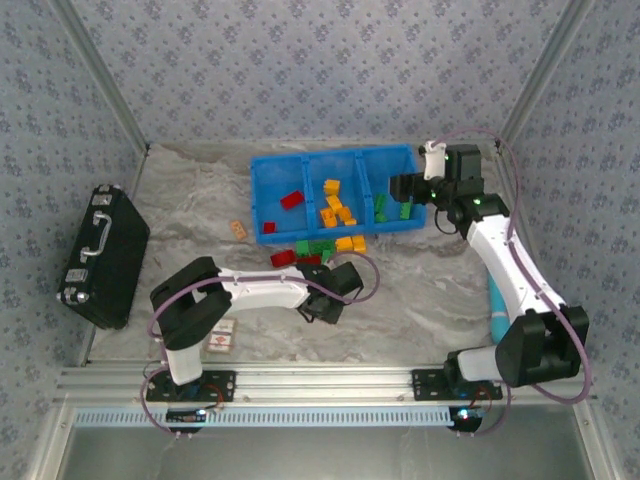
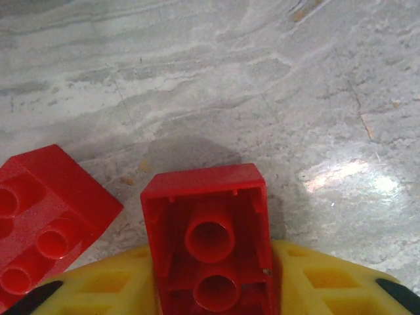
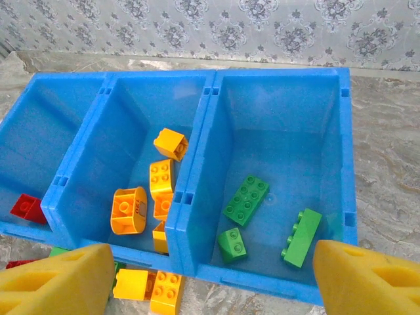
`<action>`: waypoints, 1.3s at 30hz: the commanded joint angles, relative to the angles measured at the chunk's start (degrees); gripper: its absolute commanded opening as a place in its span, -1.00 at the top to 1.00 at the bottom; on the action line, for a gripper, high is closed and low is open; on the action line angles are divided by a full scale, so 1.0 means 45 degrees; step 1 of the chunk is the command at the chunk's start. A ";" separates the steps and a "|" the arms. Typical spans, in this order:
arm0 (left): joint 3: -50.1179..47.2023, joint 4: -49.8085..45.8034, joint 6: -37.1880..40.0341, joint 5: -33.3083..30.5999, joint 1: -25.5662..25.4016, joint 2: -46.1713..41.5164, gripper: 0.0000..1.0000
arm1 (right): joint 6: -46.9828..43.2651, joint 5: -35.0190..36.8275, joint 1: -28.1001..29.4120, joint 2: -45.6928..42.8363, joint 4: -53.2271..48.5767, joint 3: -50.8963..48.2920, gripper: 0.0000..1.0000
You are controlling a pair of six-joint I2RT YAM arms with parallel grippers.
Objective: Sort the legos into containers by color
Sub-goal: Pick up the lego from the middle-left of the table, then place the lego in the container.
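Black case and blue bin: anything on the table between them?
One small tan tile, near the bin; otherwise bare tabletop, top view.

The open-bottomed red plastic brick (image 2: 207, 243) loses its near end past the picture's lower edge; the studded red plastic brick (image 2: 46, 216) left of it is cropped too.

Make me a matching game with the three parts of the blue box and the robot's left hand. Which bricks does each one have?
Things:
1. left compartment
2. middle compartment
3. right compartment
4. left gripper

What it has:
A. green bricks inside
B. upside-down red brick between its fingers
C. orange-yellow bricks inside
D. two red bricks lying inside

Pairs: 1-D, 2-C, 3-A, 4-B.
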 commanded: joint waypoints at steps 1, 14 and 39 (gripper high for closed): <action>-0.0021 -0.0133 -0.0213 0.0221 -0.0025 0.0330 0.24 | -0.0171 -0.0673 -0.0107 -0.0545 -0.0189 -0.0278 -0.60; 0.1884 -0.1093 0.2218 -0.0947 0.2232 -0.1876 0.32 | 0.0674 -0.2602 -0.0396 -0.2006 0.0506 -0.3022 -0.56; 0.5277 0.0448 0.5994 -0.0269 0.7918 0.0165 0.26 | 0.3309 -0.0114 0.4646 -0.2085 0.1255 -0.5692 -0.54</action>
